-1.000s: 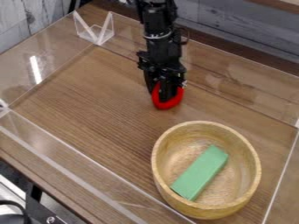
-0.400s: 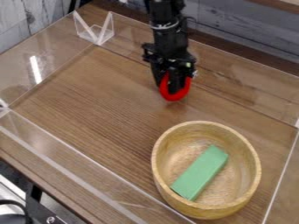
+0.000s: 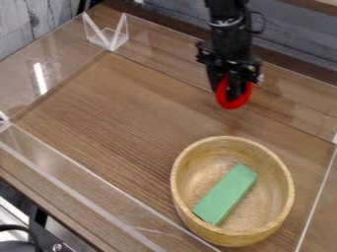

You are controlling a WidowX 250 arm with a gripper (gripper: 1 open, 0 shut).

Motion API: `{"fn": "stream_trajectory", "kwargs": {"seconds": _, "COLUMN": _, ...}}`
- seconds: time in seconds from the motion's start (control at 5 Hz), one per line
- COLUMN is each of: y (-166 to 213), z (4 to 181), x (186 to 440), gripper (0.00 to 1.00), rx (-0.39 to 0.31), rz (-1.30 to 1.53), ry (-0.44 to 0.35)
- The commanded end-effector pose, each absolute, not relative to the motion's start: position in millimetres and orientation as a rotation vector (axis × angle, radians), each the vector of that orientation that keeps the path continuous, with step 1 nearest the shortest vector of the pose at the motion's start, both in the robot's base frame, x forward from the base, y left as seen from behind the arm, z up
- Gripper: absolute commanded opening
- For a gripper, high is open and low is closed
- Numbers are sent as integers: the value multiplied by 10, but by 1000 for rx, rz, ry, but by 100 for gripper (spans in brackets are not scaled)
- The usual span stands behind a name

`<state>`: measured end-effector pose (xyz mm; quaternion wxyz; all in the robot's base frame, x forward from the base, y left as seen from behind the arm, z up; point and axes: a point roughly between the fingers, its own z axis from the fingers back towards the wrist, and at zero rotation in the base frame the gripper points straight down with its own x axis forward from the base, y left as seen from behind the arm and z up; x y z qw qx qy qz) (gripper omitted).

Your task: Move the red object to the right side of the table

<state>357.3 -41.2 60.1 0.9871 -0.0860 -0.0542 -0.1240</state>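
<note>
At the near right of the table [image 3: 99, 148], the bowl [image 3: 199, 235] holds the green block [image 3: 227, 194]. Beyond it, toward the far right, is the red toy [image 3: 231, 94], pinched in the gripper [image 3: 230, 87], whose fingers are closed on it. The step in hand looks like the carry to the right side. Next, I judge, the arm should move a little further right, staying beyond the bowl, then lower the toy to the wood and let go.
</note>
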Motion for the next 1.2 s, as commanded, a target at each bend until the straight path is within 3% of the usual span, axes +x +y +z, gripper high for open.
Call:
{"fn": "stream_trajectory", "kwargs": {"seconds": 0.0, "y": -594, "z": 669, "x": 3738, "gripper": 0, "rx": -173, "rz": -284, "ry": -157}}
{"fn": "stream_trajectory", "kwargs": {"seconds": 1.0, "y": -756, "z": 237, "x": 3698, "gripper": 0, "rx": -185, "rz": -302, "ry": -101}}
